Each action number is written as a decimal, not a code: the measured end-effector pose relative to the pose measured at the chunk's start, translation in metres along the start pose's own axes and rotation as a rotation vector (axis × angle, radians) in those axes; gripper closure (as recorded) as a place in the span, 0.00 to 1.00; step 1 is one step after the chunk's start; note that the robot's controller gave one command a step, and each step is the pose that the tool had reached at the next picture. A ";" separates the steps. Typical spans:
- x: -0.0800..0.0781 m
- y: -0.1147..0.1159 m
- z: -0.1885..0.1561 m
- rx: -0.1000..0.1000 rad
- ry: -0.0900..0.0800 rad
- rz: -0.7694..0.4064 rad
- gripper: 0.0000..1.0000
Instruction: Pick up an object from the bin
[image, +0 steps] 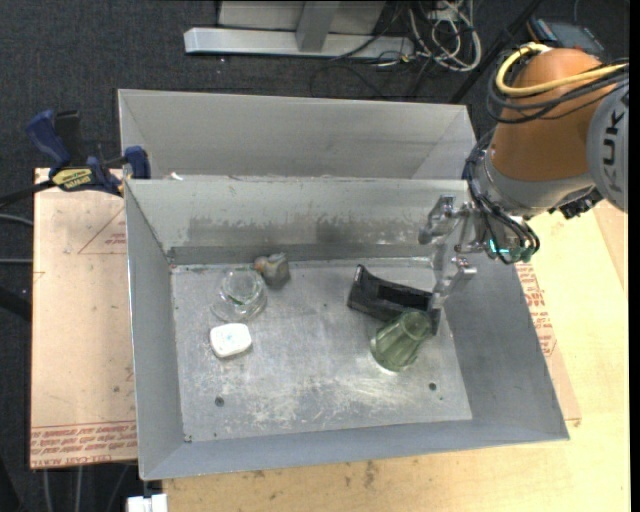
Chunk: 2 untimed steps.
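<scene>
My gripper (441, 296) hangs low at the right side of the bin, close to the right wall. Its tip is just above the rim of a green-tinted clear glass (399, 341) that lies tipped on the bin floor. A black flat block (383, 294) lies directly left of the gripper tip, touching or nearly touching the glass. Nothing shows in the gripper's grasp.
In the left half lie a small clear glass cup (241, 290), a white rounded pad (231, 341) and a small grey-brown lump (272, 266) near the back wall. The arm with its orange cover reaches in over the right rim.
</scene>
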<state>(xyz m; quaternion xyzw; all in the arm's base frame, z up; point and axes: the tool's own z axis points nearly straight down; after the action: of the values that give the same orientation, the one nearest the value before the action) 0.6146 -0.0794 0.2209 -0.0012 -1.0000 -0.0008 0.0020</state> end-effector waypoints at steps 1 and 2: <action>-0.012 -0.001 0.008 0.002 -0.010 -0.064 0.00; -0.009 0.022 0.060 0.001 -0.008 -0.129 1.00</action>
<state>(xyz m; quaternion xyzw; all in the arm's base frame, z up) 0.6235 -0.0569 0.1613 0.0635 -0.9980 -0.0003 -0.0020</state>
